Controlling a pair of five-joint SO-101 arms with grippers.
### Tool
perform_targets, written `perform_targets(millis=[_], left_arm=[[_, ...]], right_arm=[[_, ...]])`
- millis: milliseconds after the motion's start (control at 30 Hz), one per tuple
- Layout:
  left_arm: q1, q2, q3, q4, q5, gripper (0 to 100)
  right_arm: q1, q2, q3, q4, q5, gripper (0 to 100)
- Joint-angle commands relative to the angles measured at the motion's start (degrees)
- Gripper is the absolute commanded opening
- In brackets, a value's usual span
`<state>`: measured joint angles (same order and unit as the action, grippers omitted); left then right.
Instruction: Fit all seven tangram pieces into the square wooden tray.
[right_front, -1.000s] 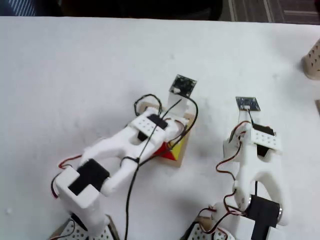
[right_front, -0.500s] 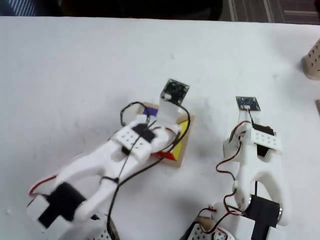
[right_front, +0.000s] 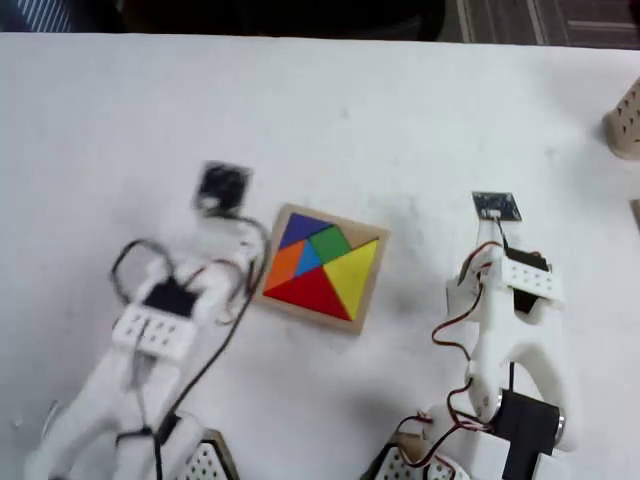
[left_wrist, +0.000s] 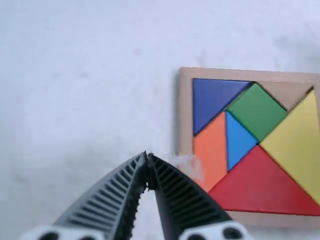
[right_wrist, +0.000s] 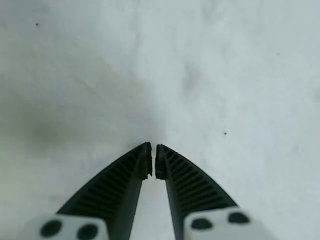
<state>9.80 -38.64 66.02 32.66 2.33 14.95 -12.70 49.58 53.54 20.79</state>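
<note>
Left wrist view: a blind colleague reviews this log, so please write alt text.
A square wooden tray holds coloured tangram pieces fitted edge to edge. The left arm's shut tool sits over the white table beside it.

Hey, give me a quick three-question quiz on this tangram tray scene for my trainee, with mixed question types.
1. True or false: the left claw is holding a tangram piece.
2. Which piece shares a long edge with the red triangle? A: purple triangle. B: yellow triangle. C: green square.
3. Is the right claw open or shut?

Key: 1 false, it is shut on nothing beside the tray. 2 B. 3 shut.
</note>
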Motion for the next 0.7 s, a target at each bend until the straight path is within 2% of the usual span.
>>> perform_targets(millis=[0,167,367,533,667], left_arm=[[-10.2,-15.2,9.5,0.6,-0.5,2],[-19.2,-30.8,20.7,2.0,-8.0,2],[-21.8,-51.9,29.5,16.5,-10.2,2],[-26.4,-65.9,30.9,27.3,-10.1,2],[-27.8,-65.9,30.9,31.3,-10.1,2]], right_arm=[[-2.4,-5.8,2.3,-2.0,1.1,1.8],[-5.5,-21.0,12.4,-3.8,1.8,1.8],[-9.9,-44.3,26.1,-3.6,1.9,2.1],[-13.1,-60.4,34.5,4.9,1.8,2.2],[-13.7,-71.9,38.0,11.4,1.5,2.1]])
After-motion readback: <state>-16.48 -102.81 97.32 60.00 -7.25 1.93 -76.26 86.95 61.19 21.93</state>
